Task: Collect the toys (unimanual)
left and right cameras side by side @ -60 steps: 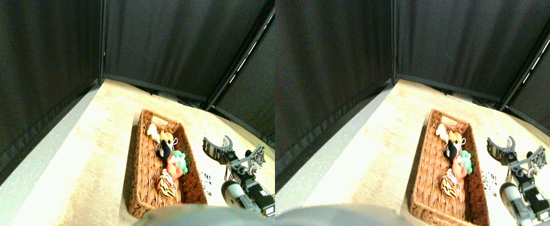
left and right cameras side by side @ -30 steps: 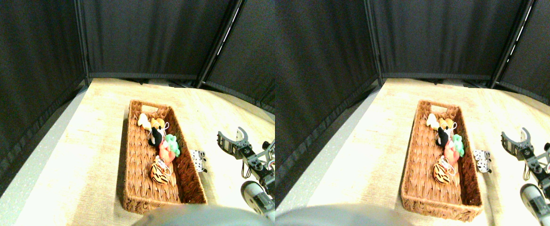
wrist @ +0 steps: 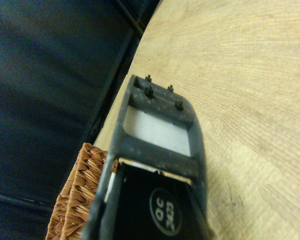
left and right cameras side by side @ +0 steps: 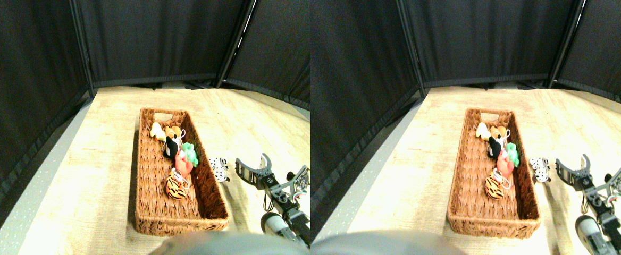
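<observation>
- Since a second ago my whole forward view has swung round, so the camera moved: the long brown wicker basket (left and right cameras side by side: 175, 172) now sits nearly square to me where it was skewed, and I see no sign that it shifted on the table itself.
- Relative to the basket, my right claw (left and right cameras side by side: 256, 163) has changed place: it was beside the basket's middle, and it now hangs just past the black-and-white spotted toy (left and right cameras side by side: 218, 168), its two jaws spread wide with nothing between them.
- That spotted toy lies on the pale wood-grain table (left and right cameras side by side: 103, 159), outside the basket and just beside its right wall, the same spot as before.
- Six toys lie in a row along the right side of the basket floor: a pale yellow toy (left and right cameras side by side: 156, 130) at the far end, an orange toy (left and right cameras side by side: 172, 131) beside it, a black toy (left and right cameras side by side: 170, 146), a red toy (left and right cameras side by side: 183, 165) with a green toy (left and right cameras side by side: 190, 153) against it, and the orange-black striped tiger (left and right cameras side by side: 175, 187) nearest me.
- Black curtain panels (left and right cameras side by side: 151, 40) on dark posts close the table in on the far side and both flanks; a grey speckled strip (left and right cameras side by side: 34, 196) runs along the table's left edge.
- My wrist camera shows only the dark jaw frame (wrist: 157, 150), bare table, a corner of wicker and the dark curtain.
</observation>
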You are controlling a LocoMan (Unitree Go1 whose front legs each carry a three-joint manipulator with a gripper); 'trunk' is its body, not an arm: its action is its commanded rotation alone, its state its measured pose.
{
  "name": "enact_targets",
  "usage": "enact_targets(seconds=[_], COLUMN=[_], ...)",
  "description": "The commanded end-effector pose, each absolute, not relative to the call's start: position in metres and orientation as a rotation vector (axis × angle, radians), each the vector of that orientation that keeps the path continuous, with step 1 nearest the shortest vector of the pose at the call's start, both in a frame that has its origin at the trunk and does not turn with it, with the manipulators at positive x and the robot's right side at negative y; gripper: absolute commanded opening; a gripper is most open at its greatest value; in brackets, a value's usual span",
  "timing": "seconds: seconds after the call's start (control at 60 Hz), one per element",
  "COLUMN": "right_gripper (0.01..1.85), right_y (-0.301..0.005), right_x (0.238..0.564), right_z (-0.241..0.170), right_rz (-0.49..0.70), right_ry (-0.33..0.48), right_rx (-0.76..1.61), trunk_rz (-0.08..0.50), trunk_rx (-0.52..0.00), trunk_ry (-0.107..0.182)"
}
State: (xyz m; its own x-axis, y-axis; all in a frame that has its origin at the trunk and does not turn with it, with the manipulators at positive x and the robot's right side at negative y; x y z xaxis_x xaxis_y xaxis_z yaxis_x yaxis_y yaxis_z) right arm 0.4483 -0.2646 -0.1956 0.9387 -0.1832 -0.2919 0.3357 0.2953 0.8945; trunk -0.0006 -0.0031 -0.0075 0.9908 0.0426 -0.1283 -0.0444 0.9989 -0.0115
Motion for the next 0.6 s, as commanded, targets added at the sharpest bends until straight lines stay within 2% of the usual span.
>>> enact_targets(seconds=[0.017, 0.133, 0.417, 0.6], right_gripper=[0.65, 0.76, 0.79, 0.75], right_y=[-0.258, -0.249, -0.228, -0.217], right_x=[0.448, 0.449, 0.45, 0.455], right_z=[-0.191, -0.192, -0.202, -0.207], right_rz=[-0.305, -0.321, -0.294, -0.296], right_ry=[0.148, 0.186, 0.288, 0.326], right_rx=[1.249, 1.267, 1.296, 1.316], trunk_rz=[0.034, 0.043, 0.08, 0.1], trunk_rx=[-0.031, -0.048, -0.087, -0.108], trunk_ry=[0.111, 0.107, 0.103, 0.101])
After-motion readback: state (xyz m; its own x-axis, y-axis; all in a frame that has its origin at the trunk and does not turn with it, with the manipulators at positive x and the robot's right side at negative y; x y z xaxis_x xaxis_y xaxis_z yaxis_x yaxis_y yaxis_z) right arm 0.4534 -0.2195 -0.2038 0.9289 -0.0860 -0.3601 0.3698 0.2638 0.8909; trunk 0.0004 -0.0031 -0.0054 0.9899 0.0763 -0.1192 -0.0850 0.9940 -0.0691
